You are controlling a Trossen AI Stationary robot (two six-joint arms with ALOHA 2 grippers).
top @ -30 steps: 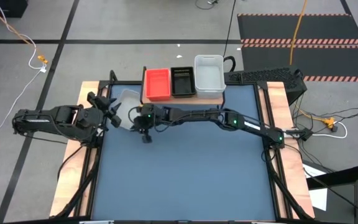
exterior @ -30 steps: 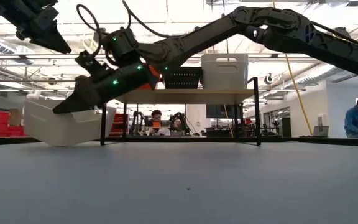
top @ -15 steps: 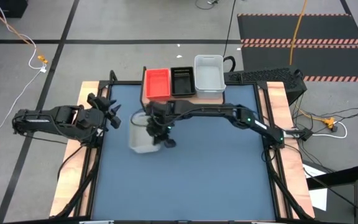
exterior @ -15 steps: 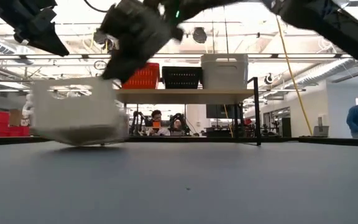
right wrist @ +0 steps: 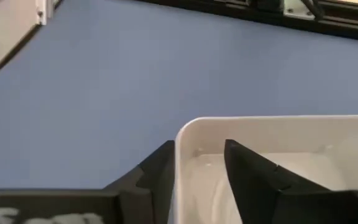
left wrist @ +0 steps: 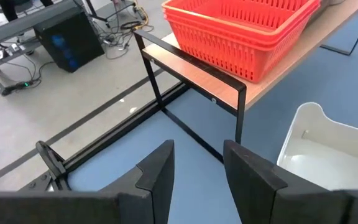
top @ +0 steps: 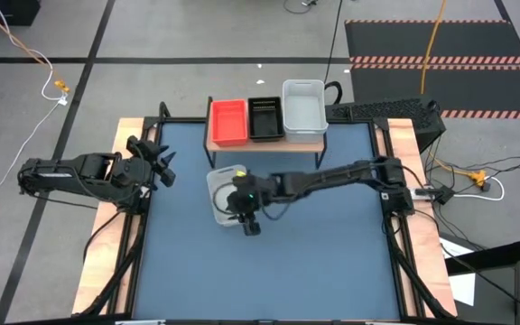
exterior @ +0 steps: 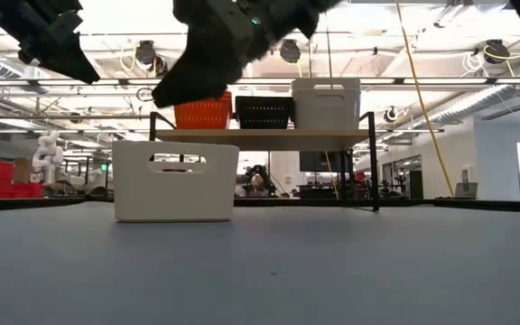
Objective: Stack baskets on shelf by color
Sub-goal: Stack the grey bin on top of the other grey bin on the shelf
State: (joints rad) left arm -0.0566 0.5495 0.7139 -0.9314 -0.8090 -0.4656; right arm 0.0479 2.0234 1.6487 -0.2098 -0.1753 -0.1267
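One white basket (top: 225, 187) stands upright with its bottom on the blue table, in front of the shelf (top: 307, 139). My right gripper (top: 231, 199) hangs open above its rim, clear of it (exterior: 165, 93); in the right wrist view the fingers (right wrist: 158, 168) frame a rim corner (right wrist: 188, 130) below them. On the shelf sit the red baskets (top: 227, 121), the black baskets (top: 265, 117) and a white basket (top: 303, 106). My left gripper (top: 163, 162) waits open at the table's left edge.
The shelf's thin black legs (exterior: 373, 162) stand at the table's far edge. Wooden side boards (top: 411, 153) run along the left and right. Bare blue table (top: 314, 262) lies near and right of the basket. Cables and a large black mesh-textured case lie beyond the far right corner.
My right gripper has carried the white basket from the far left beside the shelf toward the table's middle. The basket hung tilted then; now it stands level on the table. The gripper has let go and risen above the rim.
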